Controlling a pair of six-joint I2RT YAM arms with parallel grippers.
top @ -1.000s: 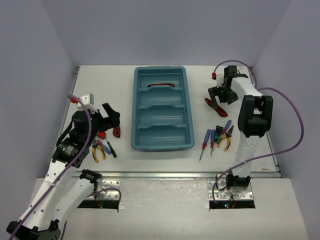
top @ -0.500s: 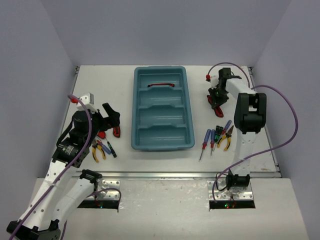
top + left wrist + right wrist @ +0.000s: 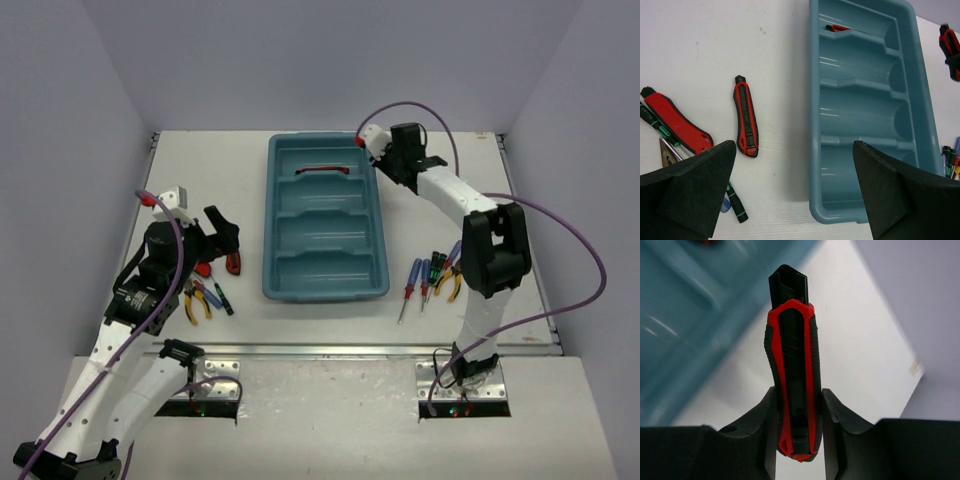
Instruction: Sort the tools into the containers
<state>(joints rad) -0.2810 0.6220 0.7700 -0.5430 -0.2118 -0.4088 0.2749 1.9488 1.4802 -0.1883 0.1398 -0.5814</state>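
Carrying the held knife (image 3: 792,355) to the tray (image 3: 272,215) is judged the step in hand. Near the left edge of the table (image 3: 200,160), the left end effector (image 3: 225,240) is spread wide with nothing held; loose utility knives (image 3: 746,116) and pliers (image 3: 195,300) lie beside it. At table centre, a stored knife (image 3: 322,170) is noted in the tray's far compartment. The right end effector (image 3: 797,405) is pinched on the held knife by the tray's far right corner. The knife should be turned parallel to that compartment, lowered inside, then released.
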